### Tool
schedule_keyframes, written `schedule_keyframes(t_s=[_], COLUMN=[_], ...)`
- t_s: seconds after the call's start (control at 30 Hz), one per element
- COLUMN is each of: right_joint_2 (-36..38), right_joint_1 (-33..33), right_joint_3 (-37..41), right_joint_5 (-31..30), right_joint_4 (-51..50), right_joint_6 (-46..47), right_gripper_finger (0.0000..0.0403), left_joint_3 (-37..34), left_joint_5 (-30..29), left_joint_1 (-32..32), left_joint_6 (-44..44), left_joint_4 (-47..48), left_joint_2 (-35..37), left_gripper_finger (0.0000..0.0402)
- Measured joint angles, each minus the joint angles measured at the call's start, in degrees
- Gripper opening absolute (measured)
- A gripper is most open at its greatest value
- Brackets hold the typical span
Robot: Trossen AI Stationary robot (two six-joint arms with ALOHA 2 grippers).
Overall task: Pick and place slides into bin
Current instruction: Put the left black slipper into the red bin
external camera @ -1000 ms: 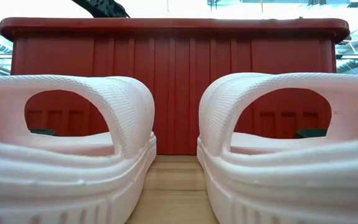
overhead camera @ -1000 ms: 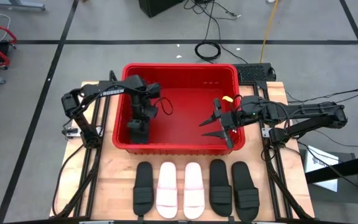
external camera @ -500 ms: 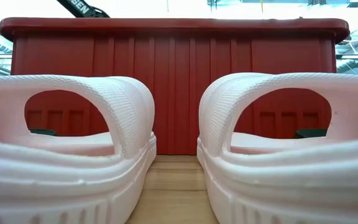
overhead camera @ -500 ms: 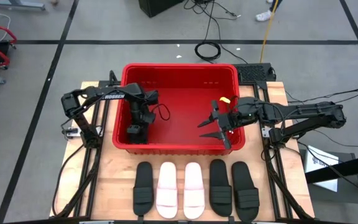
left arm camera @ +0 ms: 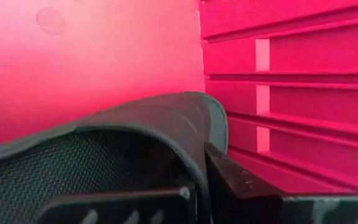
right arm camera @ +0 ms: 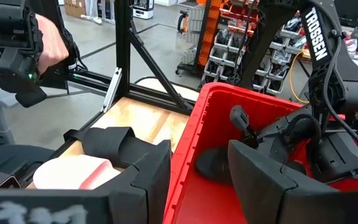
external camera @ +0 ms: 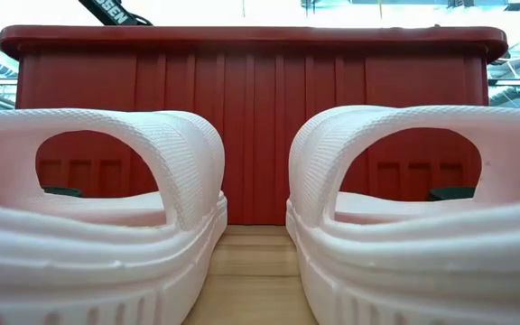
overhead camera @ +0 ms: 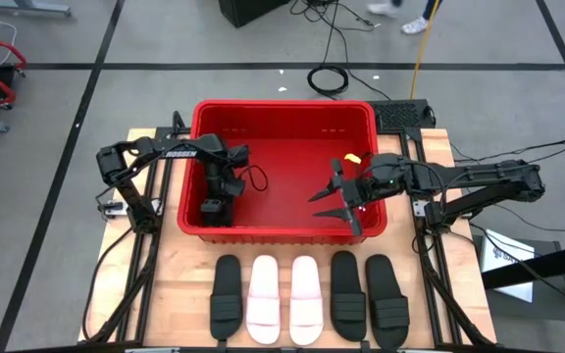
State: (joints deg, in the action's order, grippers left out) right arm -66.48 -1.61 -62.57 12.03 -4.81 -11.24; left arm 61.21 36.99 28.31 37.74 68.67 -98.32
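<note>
The red bin (overhead camera: 284, 110) stands at the table's far middle. My left gripper (overhead camera: 212, 208) reaches down into its near left corner, shut on a black slide (right arm camera: 211, 163), which the gripper mostly hides from above. My right gripper (overhead camera: 335, 202) hangs open over the bin's right part with nothing between its fingers. Five slides lie soles down in a row along the near edge: black (overhead camera: 227, 294), white (overhead camera: 264, 300), white (overhead camera: 305, 300), black (overhead camera: 346, 294), black (overhead camera: 388, 302). The low view shows the two white slides (external camera: 97, 217) (external camera: 422, 217) before the bin's near wall (external camera: 251, 126). My left gripper pinches the black slide's curved edge (left arm camera: 199, 140) between its two fingers, one finger on the textured inner face (left arm camera: 73, 168), the other (left arm camera: 247, 183) on the smooth outer side. The fingers slant down from the bin's left. Strap or sole, and whether the slide rests on the bin's floor, I cannot tell.
The bin's slotted walls (left arm camera: 291, 93) stand close around my left gripper. The bin's floor (overhead camera: 282, 167) is bare in the middle and far part. Beyond the table's near side a person's hand (right arm camera: 48, 43) holds a dark device; racks and cables fill the room.
My left gripper has gone down into the bin's near left corner with the black slide, staying shut on it.
</note>
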Motion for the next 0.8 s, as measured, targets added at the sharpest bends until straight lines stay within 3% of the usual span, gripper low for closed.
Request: schedule_keyframes(t_s=[0.33, 0.8], right_joint_2=[0.00, 0.02], right_joint_1=[0.00, 0.00], right_joint_3=[0.00, 0.00], right_joint_5=[0.02, 0.02], right_joint_4=[-0.18, -0.18], right_joint_6=[-0.01, 0.00], right_gripper_finger=[0.0153, 0.0153], left_joint_3=[-0.02, -0.02], left_joint_5=[-2.30, -4.29], left_joint_1=[-0.28, -0.28], left_joint_6=[-2.44, -4.93], left_joint_4=[-0.53, -0.96], left_joint_2=[-0.02, -0.07], left_gripper_finger=[0.0013, 0.0141])
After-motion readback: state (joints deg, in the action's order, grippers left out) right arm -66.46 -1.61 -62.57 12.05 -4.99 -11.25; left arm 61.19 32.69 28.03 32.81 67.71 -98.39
